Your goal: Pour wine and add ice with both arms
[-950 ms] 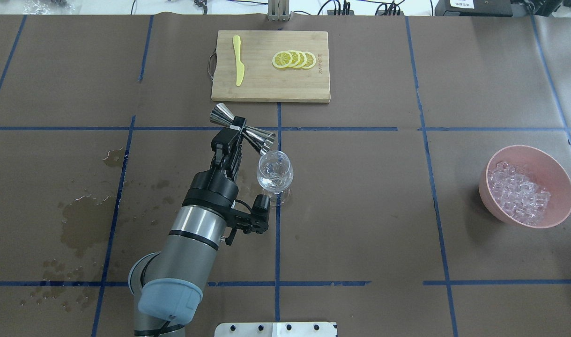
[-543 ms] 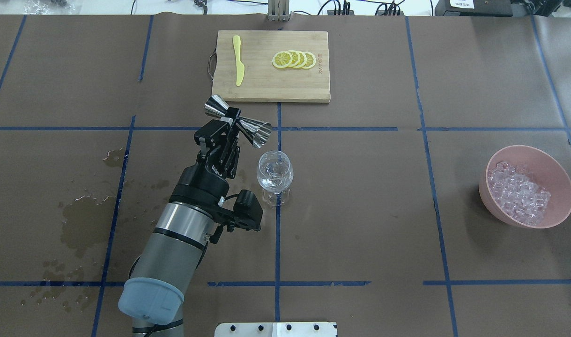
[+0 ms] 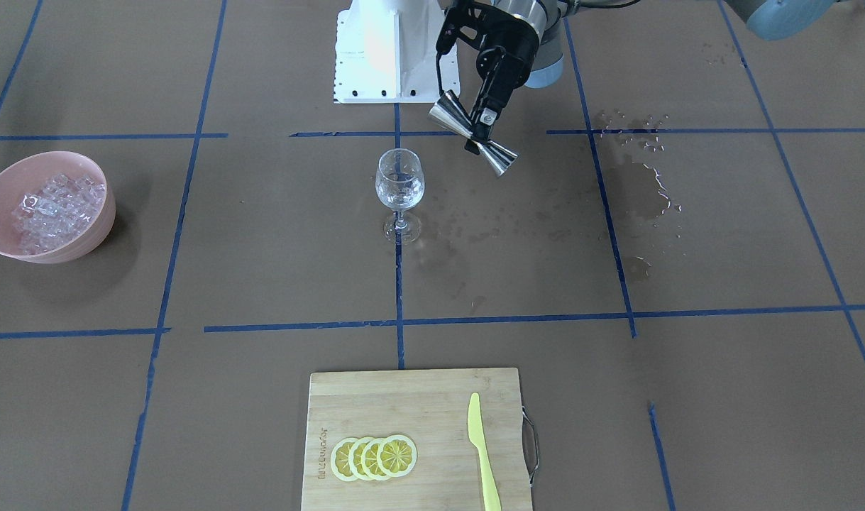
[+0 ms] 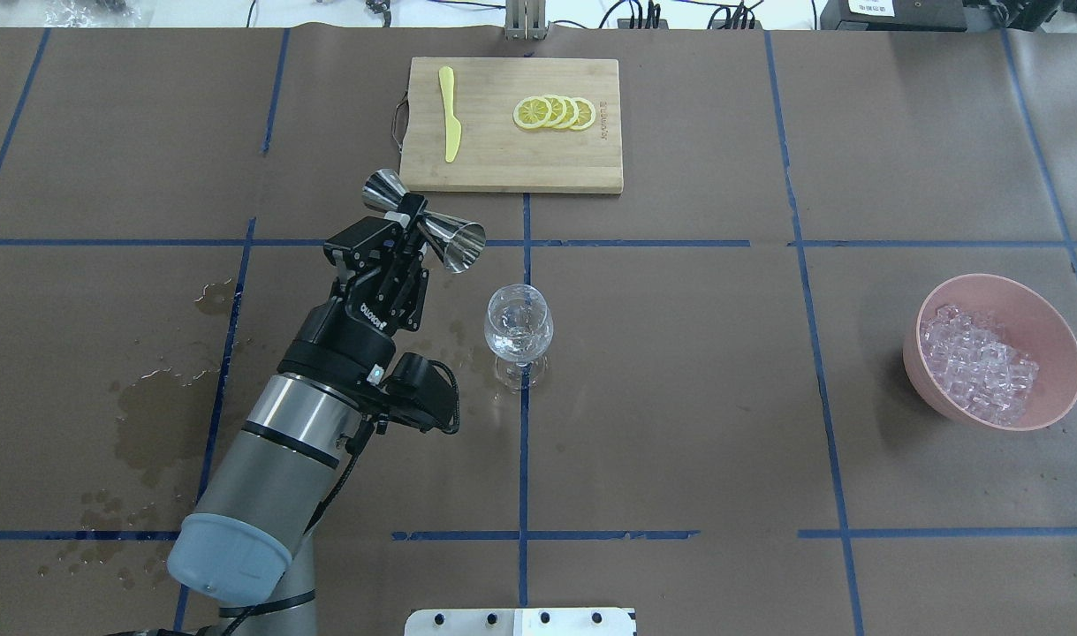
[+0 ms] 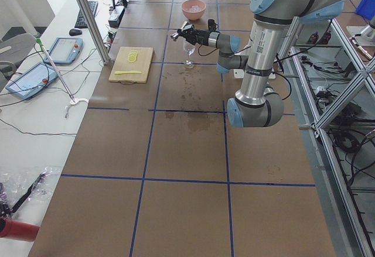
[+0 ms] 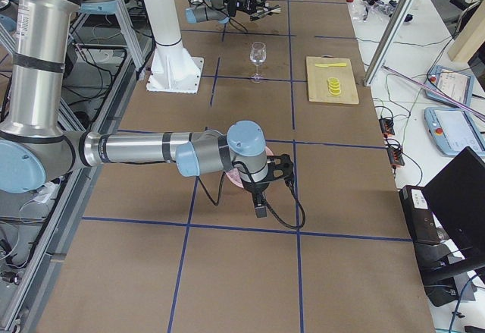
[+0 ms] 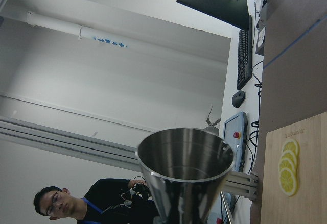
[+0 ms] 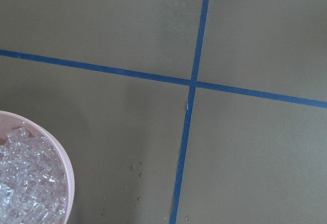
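Two left fingers [image 3: 489, 103] around jigger [image 3: 501, 157] waist.

You see a mirror-polished metal jigger [image 4: 454, 238], a glossy clear wine glass [image 4: 519, 322], glassy ice [image 4: 975, 367], a matt plastic bowl [image 4: 1049, 331], a matt wooden board [image 4: 503, 159].

Silver-grey tubular arms [image 4: 291, 450] with pale blue joint caps [image 4: 229, 552].

The brown, blue-taped table [image 4: 679, 353] carries a wooden cutting board [image 4: 503, 168], a wine glass [image 4: 519, 331], a pink bowl [image 4: 1055, 344] and wet patches [image 4: 149, 424].
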{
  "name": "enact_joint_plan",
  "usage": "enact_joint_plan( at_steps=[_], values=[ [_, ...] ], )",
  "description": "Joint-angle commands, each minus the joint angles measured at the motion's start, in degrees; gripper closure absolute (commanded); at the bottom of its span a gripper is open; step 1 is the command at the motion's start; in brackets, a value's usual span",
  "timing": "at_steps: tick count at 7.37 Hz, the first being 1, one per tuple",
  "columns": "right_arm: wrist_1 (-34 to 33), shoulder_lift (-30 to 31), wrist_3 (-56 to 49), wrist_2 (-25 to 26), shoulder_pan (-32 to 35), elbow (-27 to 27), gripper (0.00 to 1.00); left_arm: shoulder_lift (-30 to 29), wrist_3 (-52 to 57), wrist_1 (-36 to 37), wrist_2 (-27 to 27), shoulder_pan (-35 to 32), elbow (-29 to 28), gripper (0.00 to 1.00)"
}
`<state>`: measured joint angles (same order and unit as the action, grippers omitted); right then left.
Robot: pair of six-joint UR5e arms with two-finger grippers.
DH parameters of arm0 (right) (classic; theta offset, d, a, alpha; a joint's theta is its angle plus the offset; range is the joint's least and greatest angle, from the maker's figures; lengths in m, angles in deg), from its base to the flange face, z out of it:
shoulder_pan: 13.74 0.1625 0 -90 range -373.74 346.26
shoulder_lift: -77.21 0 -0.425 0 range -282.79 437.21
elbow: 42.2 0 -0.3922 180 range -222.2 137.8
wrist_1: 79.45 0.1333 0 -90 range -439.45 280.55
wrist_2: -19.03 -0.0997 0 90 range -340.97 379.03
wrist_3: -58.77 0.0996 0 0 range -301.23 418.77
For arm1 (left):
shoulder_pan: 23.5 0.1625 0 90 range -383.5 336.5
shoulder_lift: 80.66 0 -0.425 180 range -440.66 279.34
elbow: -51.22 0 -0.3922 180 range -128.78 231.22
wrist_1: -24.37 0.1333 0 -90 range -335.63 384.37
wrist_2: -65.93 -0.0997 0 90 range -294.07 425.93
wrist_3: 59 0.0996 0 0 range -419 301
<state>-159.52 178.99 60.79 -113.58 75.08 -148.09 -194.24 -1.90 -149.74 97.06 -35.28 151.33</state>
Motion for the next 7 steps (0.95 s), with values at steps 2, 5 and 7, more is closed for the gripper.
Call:
enact_joint_plan(
  at_steps=[2, 5, 7],
  values=[
    [0.0, 0.0, 0.0, 0.1, 0.0, 0.0, 0.0, 13.9, 0.0, -13.7, 3.7, -0.1, 0.5, 1.0],
    [0.0, 0.0, 0.0, 0.1, 0.0, -0.1, 0.0, 28.0, -0.1, -27.4, 5.5, -0.1, 0.5, 1.0],
    [0.0, 0.0, 0.0, 0.0, 0.0, -0.2, 0.0, 33.9, -1.1, -36.3, 5.7, 0.1, -0.3, 1.0]
  ],
)
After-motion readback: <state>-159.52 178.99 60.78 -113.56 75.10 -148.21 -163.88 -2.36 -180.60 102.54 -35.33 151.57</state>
